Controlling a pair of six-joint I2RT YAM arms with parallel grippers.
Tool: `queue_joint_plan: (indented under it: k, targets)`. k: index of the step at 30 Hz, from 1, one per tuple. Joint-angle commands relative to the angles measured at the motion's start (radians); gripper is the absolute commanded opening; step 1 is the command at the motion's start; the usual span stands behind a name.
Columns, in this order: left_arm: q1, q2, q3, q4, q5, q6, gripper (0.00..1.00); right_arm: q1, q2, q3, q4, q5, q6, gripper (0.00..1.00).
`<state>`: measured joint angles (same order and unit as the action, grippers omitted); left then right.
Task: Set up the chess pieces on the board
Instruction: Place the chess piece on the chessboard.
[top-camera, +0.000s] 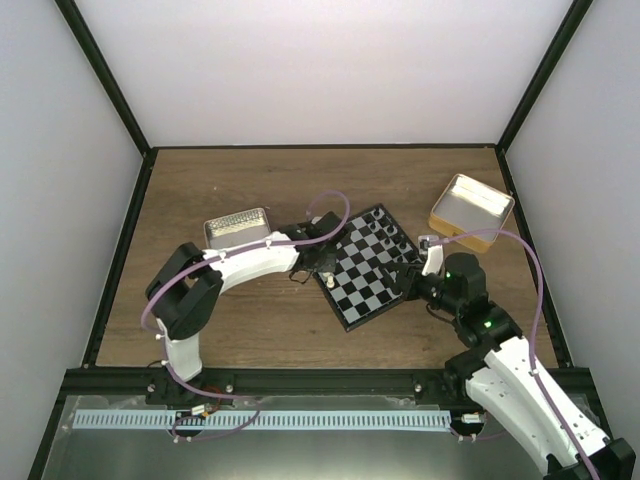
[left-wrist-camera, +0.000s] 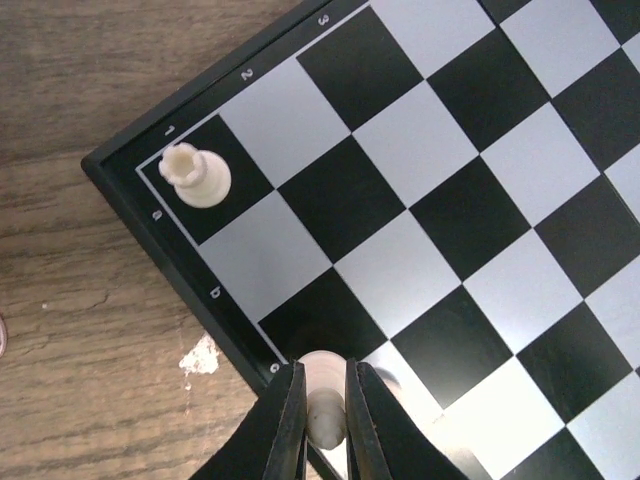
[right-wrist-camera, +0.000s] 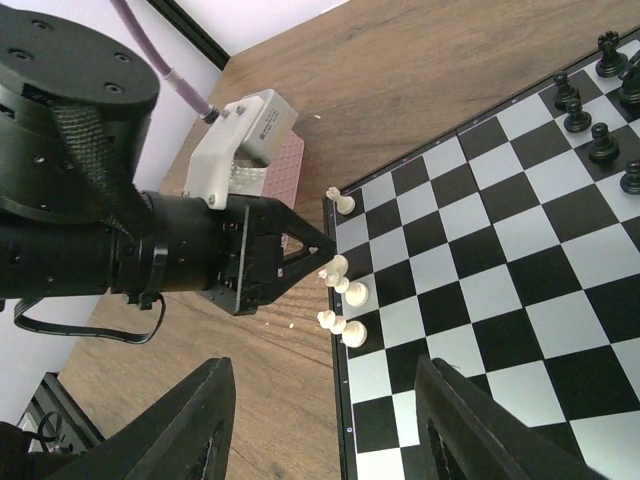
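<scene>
My left gripper (left-wrist-camera: 325, 372) is clamped on a white piece (left-wrist-camera: 326, 418) at the board's (left-wrist-camera: 470, 210) left edge. A white rook (left-wrist-camera: 197, 175) stands on the corner square nearby. My right gripper (right-wrist-camera: 322, 405) hangs open and empty by the board's right side.

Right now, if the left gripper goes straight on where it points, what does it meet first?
Likely the board, near its c edge square; the white piece in the left gripper would land first. Height unclear.

A robotics lab cell: white walls (top-camera: 330, 60) and black framing (top-camera: 108, 90) enclose a wooden bench (top-camera: 230, 190), left arm (top-camera: 190, 300) and right arm (top-camera: 520, 385) bolted at its near edge.
</scene>
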<state>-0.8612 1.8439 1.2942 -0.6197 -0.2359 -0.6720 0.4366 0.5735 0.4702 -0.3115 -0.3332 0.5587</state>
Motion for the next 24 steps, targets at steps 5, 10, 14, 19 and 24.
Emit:
queue_joint_plan:
  k: [5, 10, 14, 19, 24]
  targets:
    - [0.011, 0.087, 0.105, -0.042, -0.027, 0.027, 0.14, 0.008, 0.003, 0.011, 0.003, -0.011, -0.019, 0.51]
    - [0.013, 0.104, 0.105, -0.068, -0.056, 0.000, 0.17, 0.009, 0.003, 0.011, 0.007, -0.021, -0.023, 0.52]
    - [0.013, 0.112, 0.088, -0.051, -0.038, -0.004, 0.17, 0.009, -0.001, 0.006, 0.009, -0.027, -0.023, 0.52]
    - [0.013, 0.113, 0.089, -0.052, -0.030, -0.008, 0.27, 0.009, 0.003, 0.001, 0.015, -0.035, -0.023, 0.52]
    - [0.019, 0.070, 0.109, -0.067, -0.061, -0.015, 0.38, 0.008, 0.008, 0.004, 0.018, -0.030, -0.023, 0.53]
